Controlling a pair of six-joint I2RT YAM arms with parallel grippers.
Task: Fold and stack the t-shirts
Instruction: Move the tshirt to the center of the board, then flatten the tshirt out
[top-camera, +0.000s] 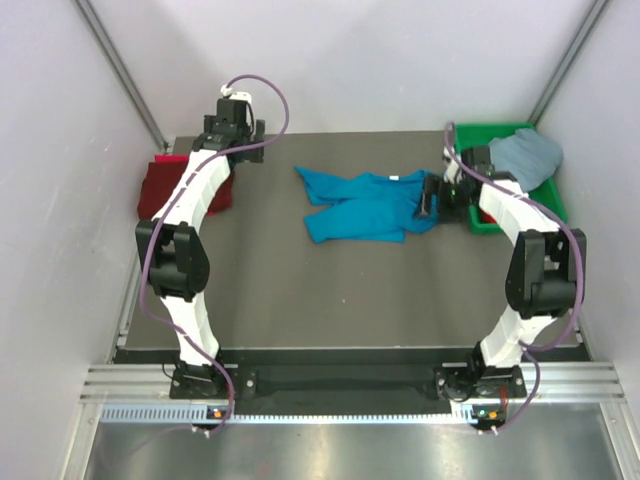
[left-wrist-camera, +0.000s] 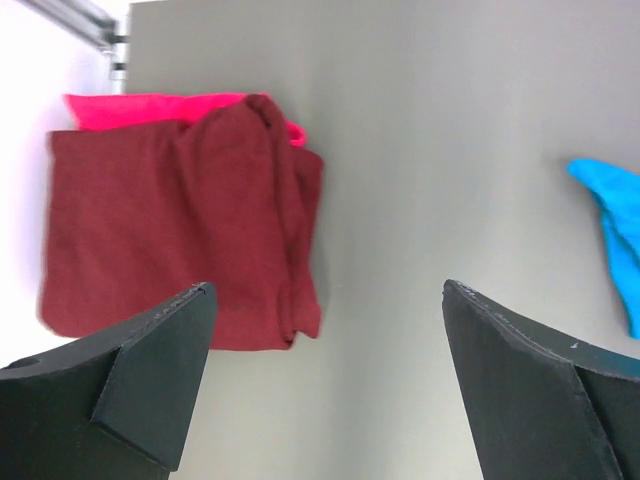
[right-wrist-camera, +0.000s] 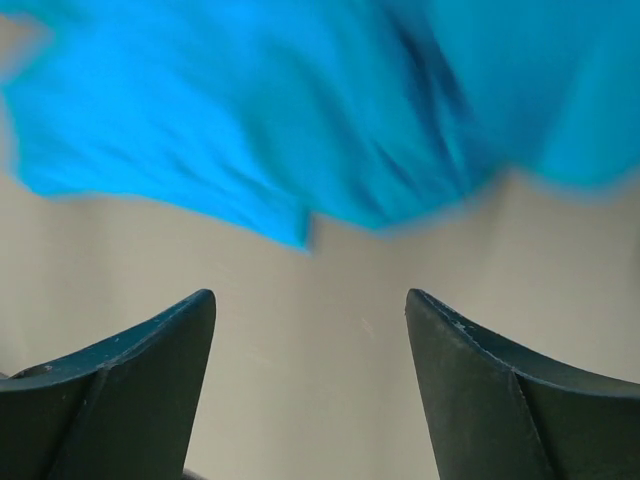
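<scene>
From above, the dark grey table (top-camera: 300, 300) sits boxed in by white walls. A crumpled turquoise t-shirt (top-camera: 365, 205) lies mid-table, a folded maroon t-shirt (top-camera: 165, 185) at the far left edge, and a grey-blue t-shirt (top-camera: 525, 155) in the green bin (top-camera: 490, 128) on the right.

The left gripper (top-camera: 243, 143), seen from its wrist, is spread wide over bare table and holds nothing; the maroon shirt rests on a red t-shirt (left-wrist-camera: 150, 105).

The right gripper (top-camera: 430, 197) gapes empty, with the blurred turquoise cloth just beyond its tips.
</scene>
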